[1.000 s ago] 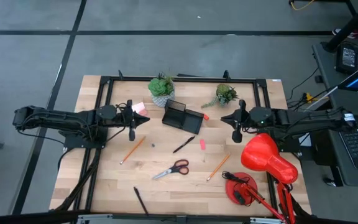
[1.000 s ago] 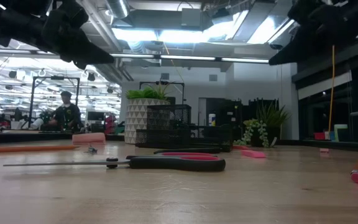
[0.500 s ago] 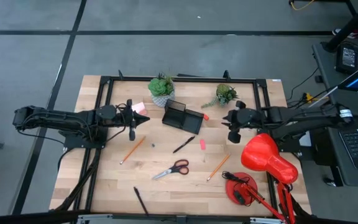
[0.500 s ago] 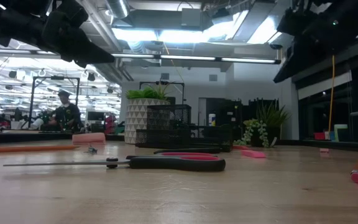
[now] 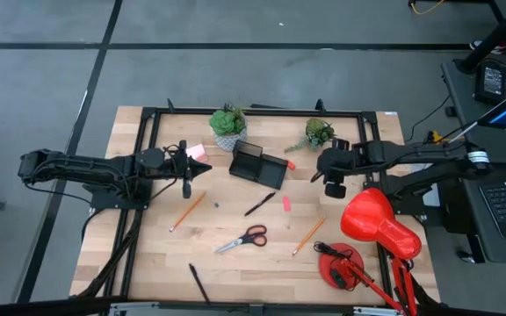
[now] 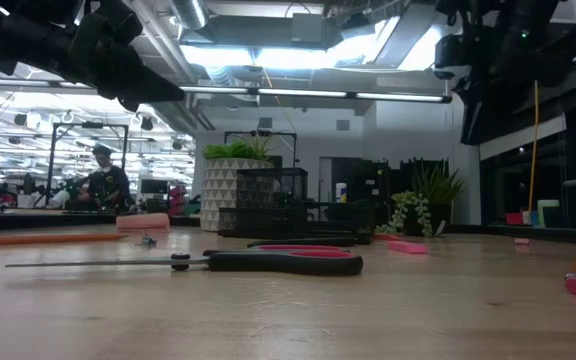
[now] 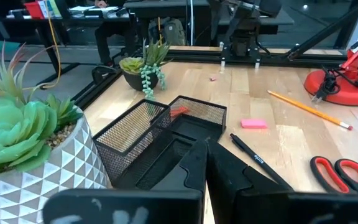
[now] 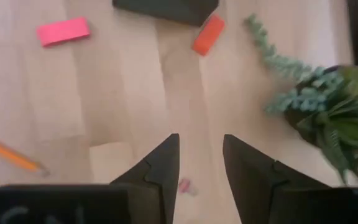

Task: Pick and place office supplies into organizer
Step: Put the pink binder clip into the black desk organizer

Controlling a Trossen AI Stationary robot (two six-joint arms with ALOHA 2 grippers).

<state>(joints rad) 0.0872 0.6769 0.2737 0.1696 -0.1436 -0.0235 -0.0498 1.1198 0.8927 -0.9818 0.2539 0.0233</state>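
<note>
Currently the right gripper (image 5: 332, 184) hangs above the table's right rear area, pointing down, fingers (image 8: 160, 168) spread with a clear gap and holding nothing. Bare wood shows between them in the right wrist view. The orange-red eraser (image 5: 290, 164) lies near that gripper, toward the organizer (image 5: 258, 165), apart from the fingers. The pink eraser (image 5: 285, 203) lies farther out toward the table's middle, also apart. One pencil (image 5: 307, 234) lies near, in front of the gripper; its tip shows at the wrist picture's edge (image 8: 8, 154). A small trailing plant (image 5: 316, 133) stands just behind the gripper.

Left gripper (image 5: 185, 180) hovers at the table's left rear, fingers pressed together, empty. The pink sticky-note pad (image 5: 197, 153) lies just beside it. The organizer sits ahead of it in the left wrist view (image 7: 166, 137), between the white-potted succulent (image 5: 227, 125) and the trailing plant.

Remaining supplies on the wood: second pencil (image 5: 186, 211), black pen (image 5: 259, 204), scissors (image 5: 242, 239), another pen (image 5: 198, 282) near the front edge. Red lamp (image 5: 372, 230) stands front right.
</note>
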